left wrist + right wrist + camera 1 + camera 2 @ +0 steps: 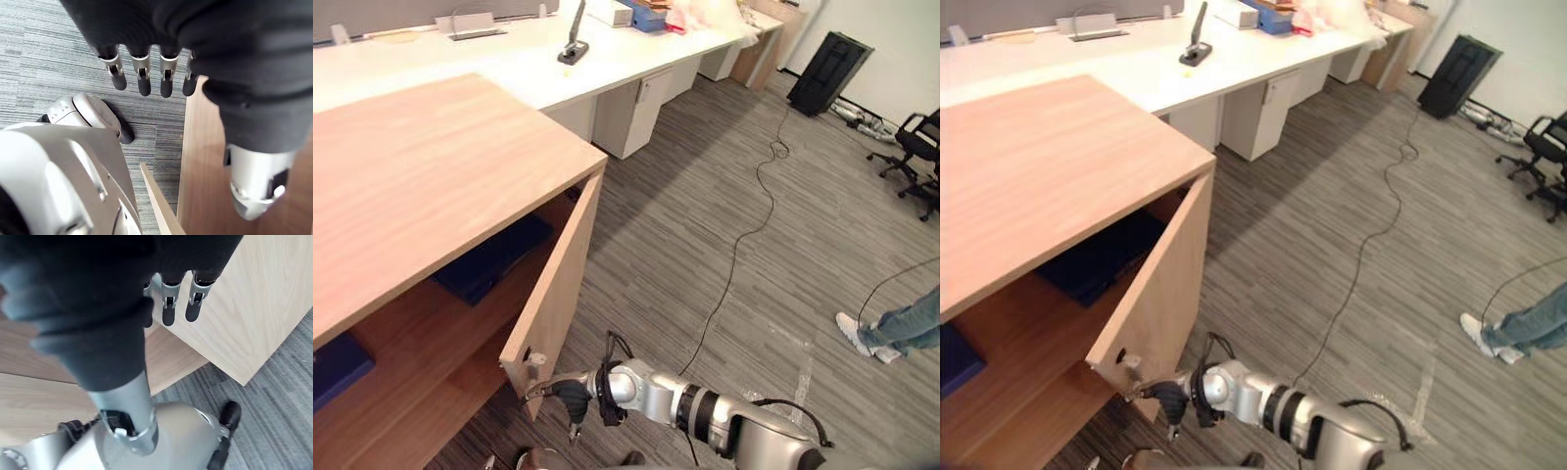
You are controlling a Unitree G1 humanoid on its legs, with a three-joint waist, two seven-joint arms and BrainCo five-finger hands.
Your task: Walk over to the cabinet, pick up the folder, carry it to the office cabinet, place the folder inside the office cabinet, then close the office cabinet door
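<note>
The wooden office cabinet [421, 166] stands at my left with its door [558, 284] swung out toward me. A dark blue folder [494, 257] lies flat on the shelf inside. A second dark blue thing [333, 364] lies further left on the same shelf. My right hand [566, 392] is low at the door's free edge, just under its small knob [533, 359], with the fingers [168, 308] straight against the door's face and holding nothing. My left hand [142, 73] hangs with straight fingers over the carpet beside a wooden panel [205, 161].
A long white desk [607, 59] with drawer units [631, 113] runs behind the cabinet. A black panel [829, 70] and office chairs [915, 147] stand at the far right. A person's legs [901, 328] show at the right edge. Grey carpet [724, 225] lies between.
</note>
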